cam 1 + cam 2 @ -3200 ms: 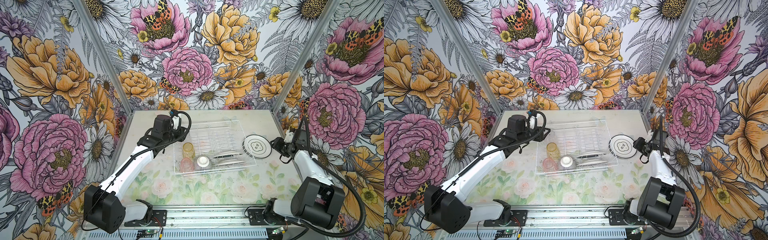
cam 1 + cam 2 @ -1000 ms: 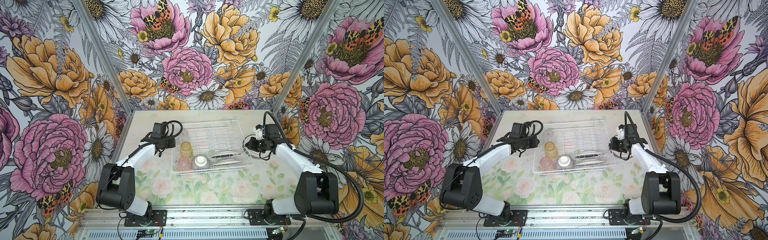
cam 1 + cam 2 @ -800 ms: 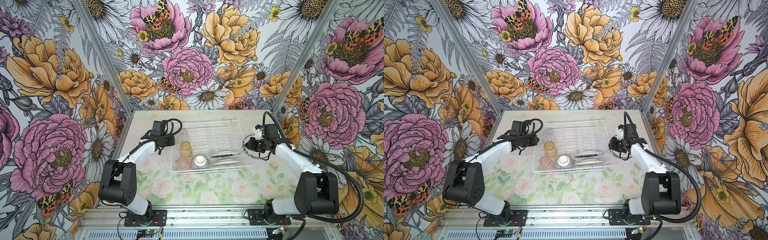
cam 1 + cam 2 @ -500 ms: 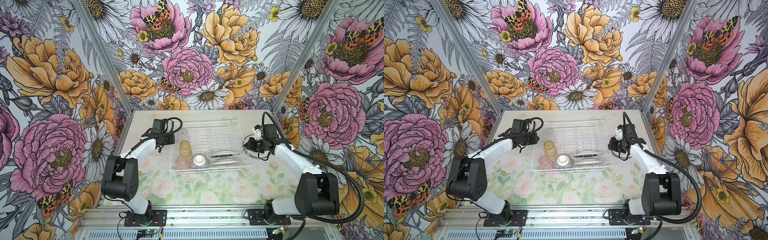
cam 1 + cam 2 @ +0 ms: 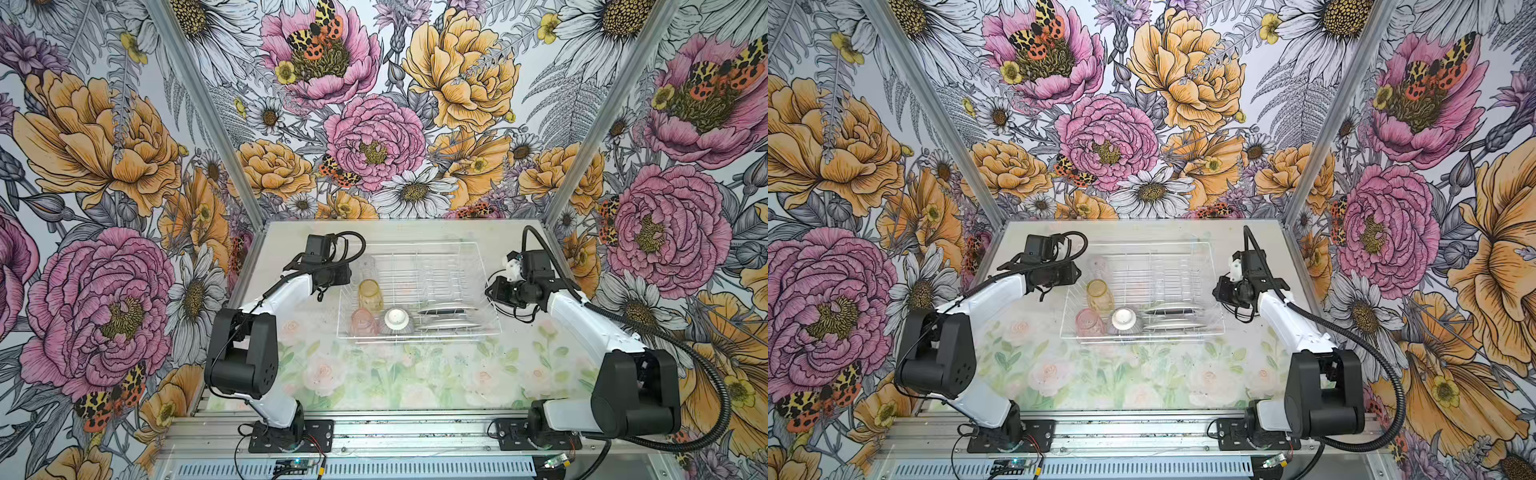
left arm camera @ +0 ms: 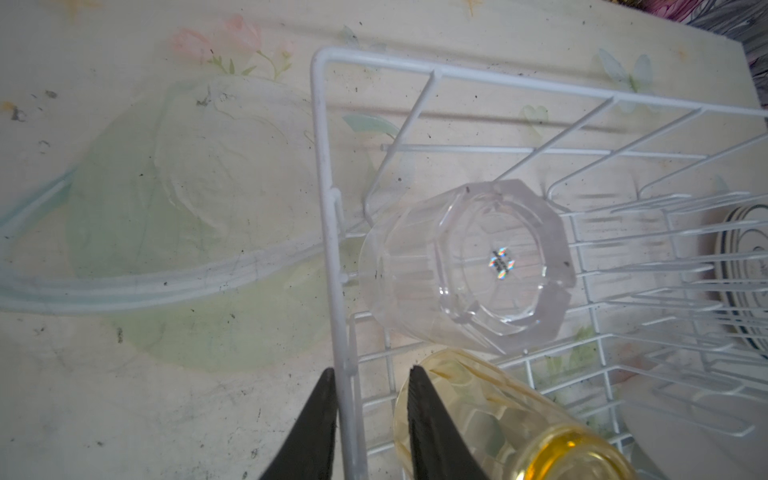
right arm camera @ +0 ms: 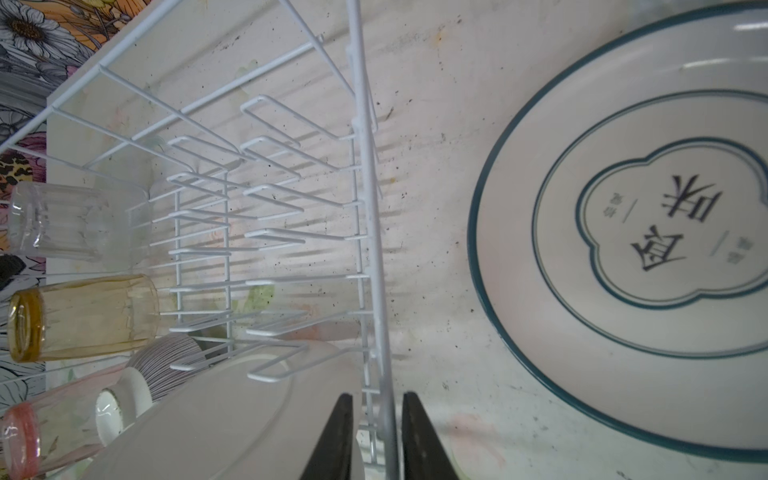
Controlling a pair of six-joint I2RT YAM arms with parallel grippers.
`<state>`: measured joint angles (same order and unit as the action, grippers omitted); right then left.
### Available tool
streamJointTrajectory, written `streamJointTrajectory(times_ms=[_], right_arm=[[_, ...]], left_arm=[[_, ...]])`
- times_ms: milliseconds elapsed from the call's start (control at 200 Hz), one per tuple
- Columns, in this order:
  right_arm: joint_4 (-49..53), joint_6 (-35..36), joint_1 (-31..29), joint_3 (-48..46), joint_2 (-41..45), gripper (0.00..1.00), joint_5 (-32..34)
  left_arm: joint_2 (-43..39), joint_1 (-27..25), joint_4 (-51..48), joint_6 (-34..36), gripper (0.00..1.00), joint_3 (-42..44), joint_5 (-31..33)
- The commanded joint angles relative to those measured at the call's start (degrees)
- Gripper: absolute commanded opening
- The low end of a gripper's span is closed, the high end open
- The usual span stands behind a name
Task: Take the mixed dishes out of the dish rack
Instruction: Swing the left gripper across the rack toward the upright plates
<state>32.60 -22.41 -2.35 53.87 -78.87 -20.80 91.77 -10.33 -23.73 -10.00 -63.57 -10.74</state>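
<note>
The white wire dish rack (image 5: 415, 335) holds a clear tumbler (image 6: 465, 266), an amber tumbler (image 6: 511, 415), a pink tumbler (image 5: 362, 322), an upturned purple-striped bowl (image 5: 397, 320) and white plates (image 5: 449, 321) standing on edge at its front right. My left gripper (image 6: 370, 370) is at the rack's left rim (image 6: 332, 249), slightly open, with the wire between its fingers and a gap on the amber tumbler's side. My right gripper (image 7: 376, 395) straddles the right rim wire (image 7: 370, 208) the same way, with small gaps beside the wire. In both top views the grippers (image 5: 347, 276) (image 5: 1217, 291) flank the rack.
A white plate with a teal rim (image 7: 623, 228) lies flat on the table just outside the rack's right side, under my right wrist. The floral table (image 5: 374, 374) stretches in front of the rack. Floral walls close in the back and both sides.
The rack has slid slightly left with both grippers on its rims. Both pairs of jaws, shut on the rim wires before, have now parted a little.
</note>
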Motion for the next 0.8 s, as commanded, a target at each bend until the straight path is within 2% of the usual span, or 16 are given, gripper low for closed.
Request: streamJointTrajectory(times_ms=[0, 135, 205, 280, 410, 490, 590, 681, 796], right_arm=[[-1.01, -0.23, -0.41, 1.35, 1.53, 0.32, -0.30], [-0.79, 0.54, -0.24, 2.23, 2.41, 0.45, 0.23], [-0.61, 0.96, 0.21, 2.71, 3.44, 0.50, 0.77], [-0.61, 1.14, 0.89, 3.16, 4.91, 0.53, 1.40], [-0.61, 1.10, 1.94, 4.26, 7.31, 0.54, 2.42], [-0.63, 1.07, 2.15, 5.20, 8.06, 0.55, 2.21], [-0.70, 1.03, 2.13, 6.14, 8.16, 0.55, 0.86], [-0.67, 0.97, 2.10, 6.42, 8.46, 0.55, -0.27], [-0.63, 0.83, 2.10, 5.78, 9.93, 0.55, -0.25]], left_arm=[[-5.88, -0.01, 2.47, 0.78, 0.36, 1.36, 2.02], [-11.68, -0.42, 3.08, 1.22, 0.37, 3.03, 3.47], [-15.08, -2.46, 2.29, 2.63, 0.37, 3.37, 6.85], [-18.42, -7.46, 1.05, 5.41, 0.37, 3.28, 12.10], [-20.74, -21.29, -0.75, 12.67, 0.40, 1.57, 22.13], [-19.38, -30.37, -1.90, 18.33, 0.42, -0.77, 26.34], [-14.68, -38.14, -5.56, 23.77, 0.42, -5.81, 27.70], [-9.33, -41.97, -8.76, 26.83, 0.42, -10.69, 28.27], [-3.68, -43.71, -10.77, 28.73, 0.43, -15.38, 25.71]])
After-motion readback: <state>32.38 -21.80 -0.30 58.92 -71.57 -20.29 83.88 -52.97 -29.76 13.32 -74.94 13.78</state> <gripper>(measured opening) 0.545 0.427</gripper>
